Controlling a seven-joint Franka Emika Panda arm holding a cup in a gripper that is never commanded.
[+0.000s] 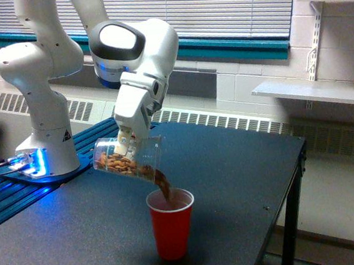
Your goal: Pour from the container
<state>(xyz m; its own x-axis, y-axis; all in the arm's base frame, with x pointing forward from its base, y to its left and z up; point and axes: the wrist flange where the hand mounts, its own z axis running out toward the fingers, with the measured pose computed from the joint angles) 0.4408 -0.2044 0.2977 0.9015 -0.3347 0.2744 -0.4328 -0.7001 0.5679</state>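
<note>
The pincer (126,140) is closed on the container (128,160), gripping it near the middle of its wall. The container hangs above the bench (231,177), tipped far over with its mouth lower than its base and pointing to the exterior view's right. Brown bits lie along its lower side, and a stream of them (163,185) falls from the lip into the red cup (172,224), which stands upright on the bench directly under the lip.

I judge that the pour is in progress and that many bits remain in the container.

Several things could go wrong from here. The stream enters the cup near the middle of its mouth, but a large shift of the arm to either side could send bits onto the bench. If the tilt grows too fast, the bits may come out in one mass, wider than the cup mouth, and spill over. The cup looks light, and nothing holds it; if the container lip touches its rim, the cup may tip or slide. The container wall is smooth, so it may turn in the grip as the load moves toward the mouth.
</note>
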